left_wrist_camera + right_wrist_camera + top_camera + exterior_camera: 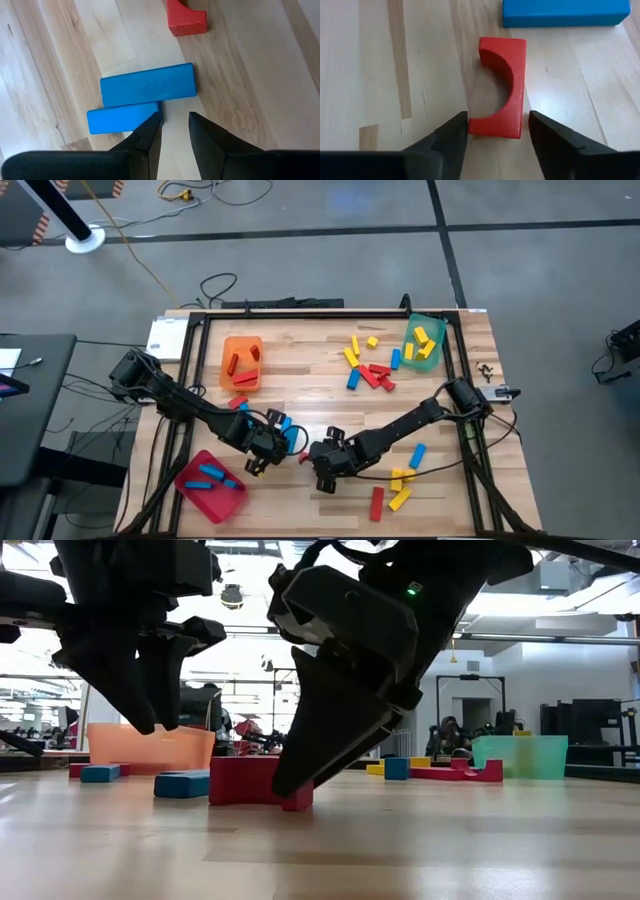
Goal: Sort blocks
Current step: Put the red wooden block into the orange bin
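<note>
Two hands low over the front middle of the wooden surface [300, 370], close together. Right hand [497, 131] is down at a red arch-shaped block [504, 87]: fingers stand wide, one each side of the block's near end, left finger looks just touching its corner, right finger a small gap off. Block lies flat on the surface, not lifted. Low view shows the same hand tilted with its tips at that red block [258, 781]. Just past the block from the right hand lies a blue bar [565, 12].

Left hand [175, 131] hovers nearby, fingers narrow with only a slim gap, nothing between them. Directly ahead of its tips: two blue bars side by side, touching along their long edges, the farther blue bar [147, 85] and the nearer blue bar [122, 119], whose end sits right at one fingertip. Beyond them, the corner of the red arch block [186, 19].

Rest of the blocks, from the high view:
- orange tray [241, 363] beyond the left hand, a couple of red blocks in it
- red tray [210, 485] behind the left hand toward the surface's front edge, blue blocks in it
- green tray [424, 343] at the far right corner, yellow blocks in it
- loose mixed pile [368, 365] of red, yellow and blue just beside the green tray
- small group of yellow, red and blue blocks [398, 480] to the right of the right hand, near the front edge
</note>
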Tool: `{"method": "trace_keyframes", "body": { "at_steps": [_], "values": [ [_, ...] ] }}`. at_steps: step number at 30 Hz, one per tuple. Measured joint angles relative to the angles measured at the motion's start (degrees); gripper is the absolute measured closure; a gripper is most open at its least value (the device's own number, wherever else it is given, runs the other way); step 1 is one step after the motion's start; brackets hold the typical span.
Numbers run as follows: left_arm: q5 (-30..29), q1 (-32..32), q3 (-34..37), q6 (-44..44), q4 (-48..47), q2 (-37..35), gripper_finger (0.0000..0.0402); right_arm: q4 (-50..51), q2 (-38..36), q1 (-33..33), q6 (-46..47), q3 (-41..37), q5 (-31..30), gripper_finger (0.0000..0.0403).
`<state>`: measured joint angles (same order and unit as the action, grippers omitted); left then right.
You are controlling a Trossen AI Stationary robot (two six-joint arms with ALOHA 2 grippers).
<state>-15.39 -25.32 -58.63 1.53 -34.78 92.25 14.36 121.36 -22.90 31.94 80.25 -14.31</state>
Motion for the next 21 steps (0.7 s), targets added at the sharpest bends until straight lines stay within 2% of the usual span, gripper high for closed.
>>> {"method": "trace_keyframes", "body": {
  "at_steps": [5,9,14,21],
  "values": [
    [-0.1,0.0,0.0,1.7,0.0,0.0,0.031,-0.9,0.0,0.0,-0.3,0.0,-0.1,0.024],
    [-0.1,-0.4,0.0,3.3,-0.1,-0.4,0.0307,-1.4,-0.2,0.0,-0.8,0.0,-0.1,0.0273],
    [0.0,-1.6,0.0,5.6,0.2,-2.6,0.027,-3.4,-1.3,0.0,-1.9,0.0,0.1,0.027],
    [-0.2,-3.4,0.0,7.9,-0.3,-11.6,0.0192,-4.2,-6.1,0.0,-4.7,0.0,0.5,0.0267]
  ]
}}
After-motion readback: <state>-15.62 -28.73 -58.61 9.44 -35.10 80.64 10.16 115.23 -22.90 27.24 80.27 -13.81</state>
